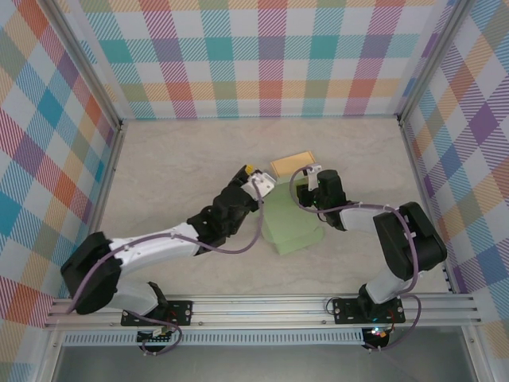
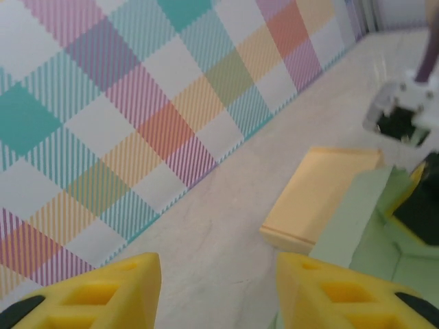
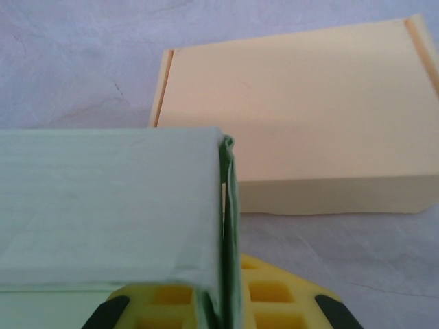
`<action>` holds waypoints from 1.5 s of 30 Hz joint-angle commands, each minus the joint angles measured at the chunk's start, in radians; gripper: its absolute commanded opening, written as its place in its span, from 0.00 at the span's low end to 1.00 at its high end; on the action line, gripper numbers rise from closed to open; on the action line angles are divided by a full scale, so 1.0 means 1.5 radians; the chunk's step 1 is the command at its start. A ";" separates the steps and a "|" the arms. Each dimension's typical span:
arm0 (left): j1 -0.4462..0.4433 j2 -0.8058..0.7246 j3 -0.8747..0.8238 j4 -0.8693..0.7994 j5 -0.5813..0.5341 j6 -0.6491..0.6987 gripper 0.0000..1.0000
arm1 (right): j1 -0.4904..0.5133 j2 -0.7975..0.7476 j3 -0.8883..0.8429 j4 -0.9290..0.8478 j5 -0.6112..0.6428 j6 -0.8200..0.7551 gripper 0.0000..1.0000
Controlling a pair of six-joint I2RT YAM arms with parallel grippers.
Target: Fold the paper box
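In the top view, the left pincer [image 1: 256,181] and the right pincer [image 1: 307,185] converge on the far end of the green paper box [image 1: 293,224]. The box lies on the table [image 1: 175,159] between them and runs back toward the arm bases. Just beyond both pincers sits an orange box [image 1: 291,164], which appears already closed up. The jaws are too small to read from here.

In the left wrist view, the left pincer [image 2: 218,295] has its 2 yellow fingers [image 2: 103,298] standing apart, with bare table between them, so it grips nothing. Ahead and to its right a panel of the green paper box [image 2: 367,219] is raised, and the orange box [image 2: 322,192] sits just behind it.

In the right wrist view, the right pincer [image 3: 223,305] is clamped together on a thin upright green wall at the box's edge. A broad panel of the green paper box [image 3: 110,199] spreads to the pincer's left. The orange box [image 3: 295,116] lies straight ahead, apart from the green one.

The fold looks roughly midway. The box already has walls and depth, and 1 panel is turned over. The pinched end wall probably needs tucking in, and the lid appears not yet closed.
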 commanded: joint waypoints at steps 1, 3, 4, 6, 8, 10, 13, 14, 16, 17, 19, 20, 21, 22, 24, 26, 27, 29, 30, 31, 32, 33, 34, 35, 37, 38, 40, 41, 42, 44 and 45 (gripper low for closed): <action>-0.006 -0.063 -0.012 -0.090 -0.023 -0.232 0.64 | 0.006 -0.038 0.002 -0.014 0.009 -0.024 0.00; -0.001 -0.104 -0.025 -0.112 -0.051 -0.324 0.81 | 0.006 -0.046 0.010 -0.028 0.014 -0.025 0.00; 0.002 -0.122 -0.031 -0.120 -0.057 -0.360 0.89 | 0.006 -0.049 0.014 -0.032 0.016 -0.027 0.00; 0.011 -0.160 -0.045 -0.138 -0.054 -0.420 1.00 | 0.006 -0.054 0.024 -0.046 0.019 -0.029 0.00; 0.018 -0.190 -0.058 -0.151 -0.060 -0.467 1.00 | 0.006 -0.056 0.038 -0.065 0.025 -0.029 0.00; 0.030 -0.211 -0.059 -0.188 -0.089 -0.533 1.00 | 0.006 -0.055 0.052 -0.085 0.025 -0.033 0.00; 0.062 -0.220 -0.041 -0.283 -0.105 -0.638 1.00 | 0.006 -0.058 0.063 -0.093 0.029 -0.031 0.00; 0.075 -0.218 -0.035 -0.301 -0.085 -0.645 1.00 | 0.006 -0.063 0.057 -0.080 0.037 -0.024 0.00; 0.090 -0.210 -0.029 -0.319 -0.060 -0.650 1.00 | 0.006 -0.073 0.045 -0.060 0.075 -0.012 0.00; 0.095 -0.202 -0.026 -0.325 -0.054 -0.655 1.00 | 0.006 -0.075 0.049 -0.068 0.077 -0.022 0.00; 0.099 -0.190 -0.021 -0.330 -0.049 -0.662 1.00 | 0.006 -0.073 0.065 -0.103 0.074 -0.043 0.00; 0.100 -0.182 -0.019 -0.328 -0.048 -0.666 1.00 | 0.006 -0.070 0.070 -0.112 0.073 -0.051 0.00; 0.100 -0.174 -0.018 -0.326 -0.047 -0.670 1.00 | 0.006 -0.066 0.070 -0.108 0.069 -0.056 0.00; 0.101 -0.166 -0.015 -0.323 -0.048 -0.673 1.00 | 0.005 -0.062 0.069 -0.103 0.065 -0.061 0.00; 0.102 -0.147 -0.009 -0.312 -0.043 -0.677 1.00 | 0.002 -0.058 0.070 -0.097 0.043 -0.065 0.00; 0.101 -0.126 0.001 -0.302 -0.035 -0.676 1.00 | -0.001 -0.056 0.067 -0.087 0.021 -0.071 0.00; 0.102 -0.113 0.006 -0.294 -0.025 -0.675 1.00 | -0.004 -0.052 0.066 -0.083 0.011 -0.070 0.00; 0.102 -0.087 0.024 -0.290 -0.001 -0.674 1.00 | -0.010 -0.041 0.069 -0.075 0.001 -0.065 0.00; 0.101 -0.070 0.034 -0.290 0.013 -0.672 1.00 | -0.013 -0.033 0.076 -0.078 0.001 -0.061 0.00; 0.101 -0.056 0.045 -0.289 0.020 -0.674 1.00 | -0.016 -0.027 0.083 -0.086 -0.004 -0.058 0.00; 0.101 -0.038 0.054 -0.291 0.025 -0.676 1.00 | -0.018 -0.024 0.088 -0.089 -0.012 -0.061 0.00; 0.101 -0.022 0.062 -0.291 0.028 -0.679 1.00 | -0.019 -0.024 0.089 -0.087 -0.011 -0.062 0.00; 0.101 -0.009 0.068 -0.291 0.031 -0.679 1.00 | -0.019 -0.026 0.087 -0.083 -0.008 -0.063 0.00; 0.101 0.005 0.072 -0.291 0.029 -0.680 1.00 | -0.019 -0.030 0.082 -0.078 -0.003 -0.062 0.00; 0.101 0.031 0.082 -0.298 0.021 -0.682 1.00 | -0.018 -0.044 0.075 -0.080 0.002 -0.061 0.00; 0.101 0.045 0.088 -0.302 0.017 -0.681 1.00 | -0.019 -0.054 0.071 -0.083 0.002 -0.063 0.00; 0.101 0.068 0.103 -0.310 0.018 -0.680 1.00 | -0.019 -0.069 0.063 -0.088 0.006 -0.066 0.00; 0.101 0.079 0.111 -0.312 0.021 -0.679 1.00 | -0.019 -0.078 0.062 -0.097 0.007 -0.069 0.00; 0.101 0.089 0.118 -0.313 0.023 -0.679 1.00 | -0.019 -0.086 0.062 -0.109 0.007 -0.073 0.00; 0.101 0.101 0.126 -0.312 0.028 -0.679 1.00 | -0.019 -0.099 0.059 -0.122 0.014 -0.078 0.00; 0.101 0.106 0.128 -0.310 0.028 -0.680 1.00 | -0.019 -0.106 0.051 -0.115 0.018 -0.078 0.00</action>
